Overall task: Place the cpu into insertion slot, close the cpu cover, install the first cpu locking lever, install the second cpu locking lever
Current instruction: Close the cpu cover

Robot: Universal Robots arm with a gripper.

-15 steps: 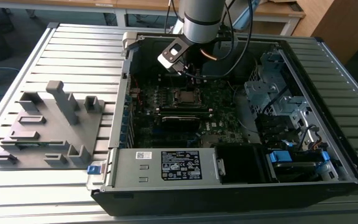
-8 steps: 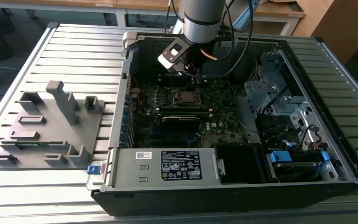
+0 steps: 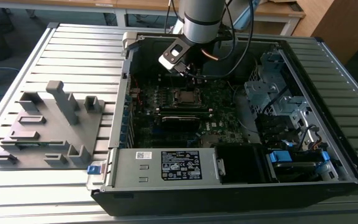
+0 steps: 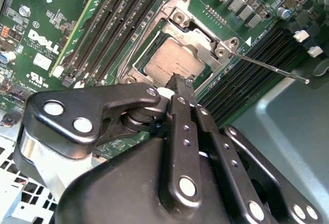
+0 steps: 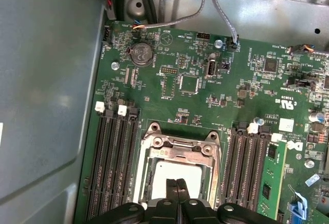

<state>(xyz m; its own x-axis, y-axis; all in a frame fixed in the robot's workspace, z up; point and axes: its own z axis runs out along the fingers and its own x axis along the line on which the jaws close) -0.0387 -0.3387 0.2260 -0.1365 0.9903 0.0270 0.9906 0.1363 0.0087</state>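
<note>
cpu | seated in insertion slot | hand closed, empty, over it

Table: your ribbed grey metal tabletop
On it: open black computer tower case, lying flat
Exterior view's left: grey plastic fixture block

Closed fingers over cpu

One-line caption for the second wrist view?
Shut gripper over the seated cpu, cpu cover lowered around it, one locking lever sticking out sideways.
</note>
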